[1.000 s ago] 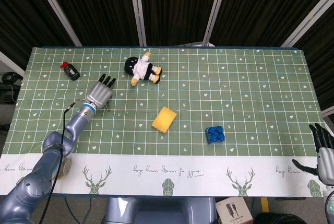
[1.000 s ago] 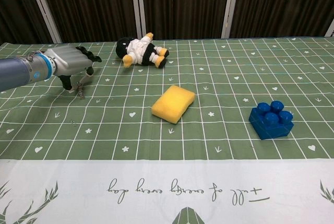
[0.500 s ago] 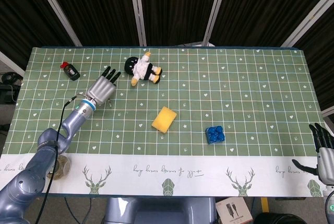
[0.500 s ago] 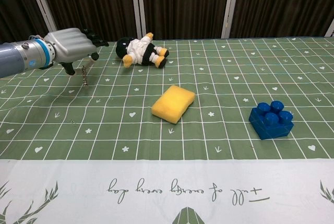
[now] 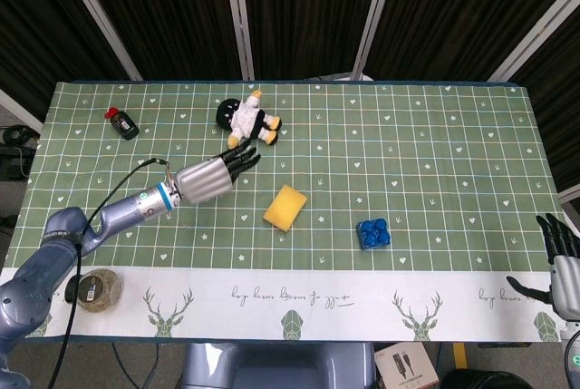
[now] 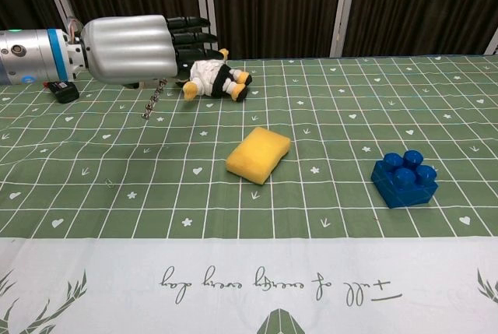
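Left hand [image 5: 210, 176] hovered near doll [image 5: 247, 120], small chain [image 6: 154, 103] dangling from fingers. Right hand [image 5: 560, 267] open over table's right end. Jar [image 5: 97, 288] contents unclear.

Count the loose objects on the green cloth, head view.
4: a black bottle with a red cap far left, a plush penguin at the back, a yellow sponge mid-table, a blue block to its right. The left hand may hide more.

I am seeing the left hand [image 6: 132, 48] showing a ribbed silver shell with black fingers [image 6: 191, 36]. A blue band is ringing its grey wrist, and a thin black cable is looping along the forearm. The right hand [image 5: 560, 267] is showing grey palm, black fingers.
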